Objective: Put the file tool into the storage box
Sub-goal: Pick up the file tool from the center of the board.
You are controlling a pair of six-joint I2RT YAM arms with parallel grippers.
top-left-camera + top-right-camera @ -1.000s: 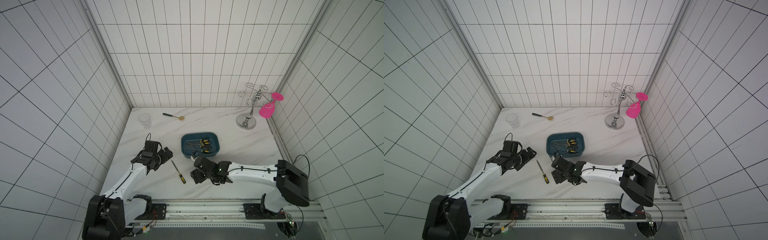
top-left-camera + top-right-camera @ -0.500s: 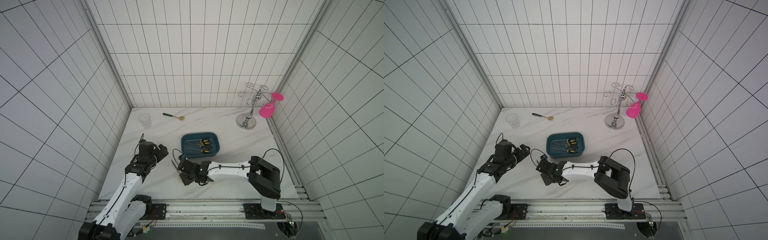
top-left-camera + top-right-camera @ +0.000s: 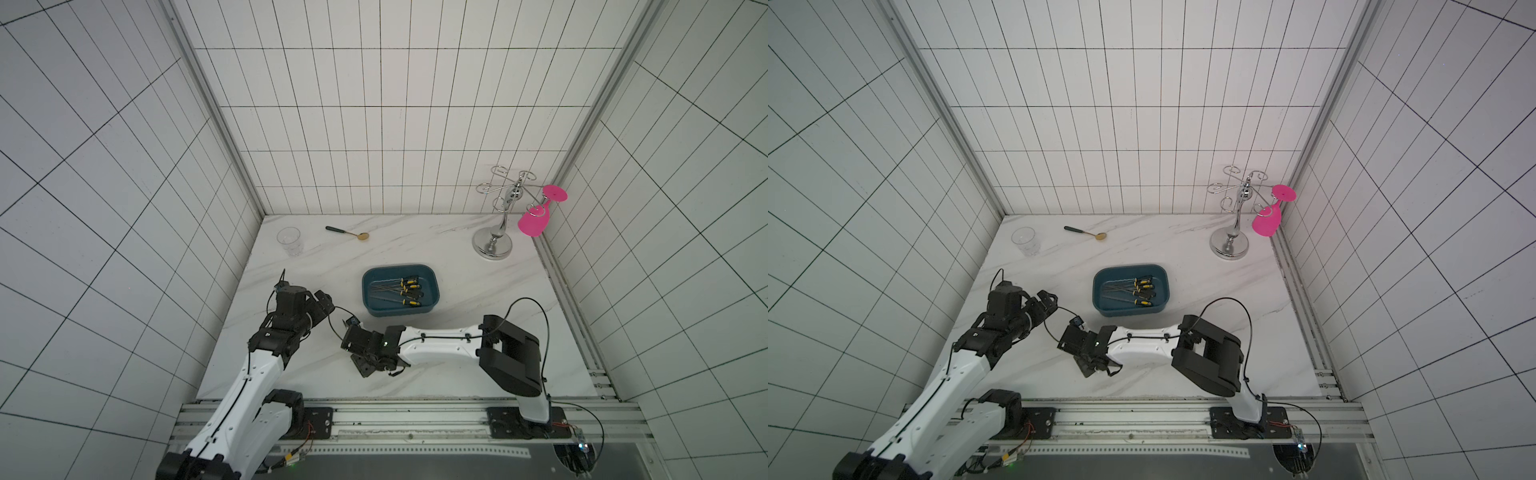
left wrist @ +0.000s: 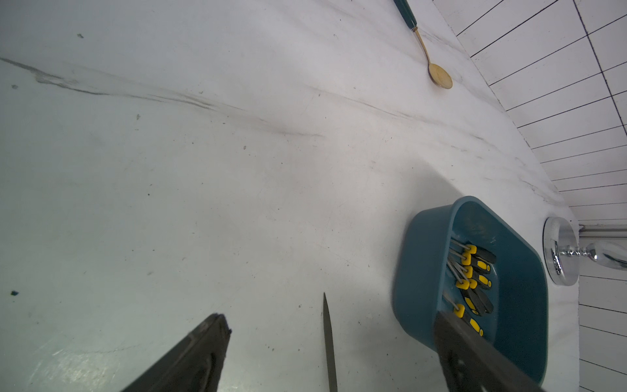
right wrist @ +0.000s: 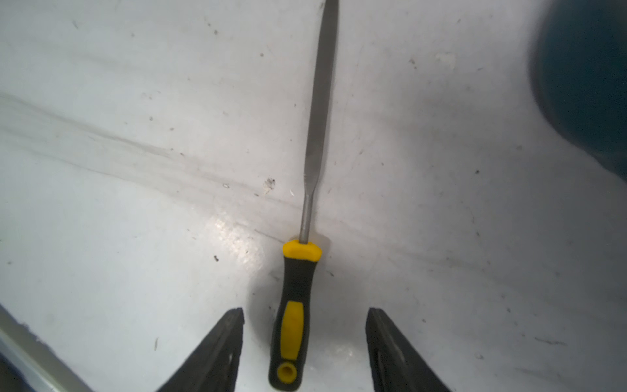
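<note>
- File tool [image 5: 294, 298] is laid flat on the table [image 5: 118, 254] — outside the storage box [image 4: 424, 244], near it.
- Its handle is straddled by the right gripper [image 5: 304, 310] — fingers apart, not touching.
- The left gripper [image 4: 330, 316] is seen spread wide.

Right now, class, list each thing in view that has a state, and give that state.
file tool, flat on the table, ungripped between the right claw's fingers
right claw, open
left claw, open, empty
storage box, upright, holding several files
clear cup, upright, empty
spoon, lying flat
glass rack, standing upright
pink wine glass, hanging upside down from the rack
</note>
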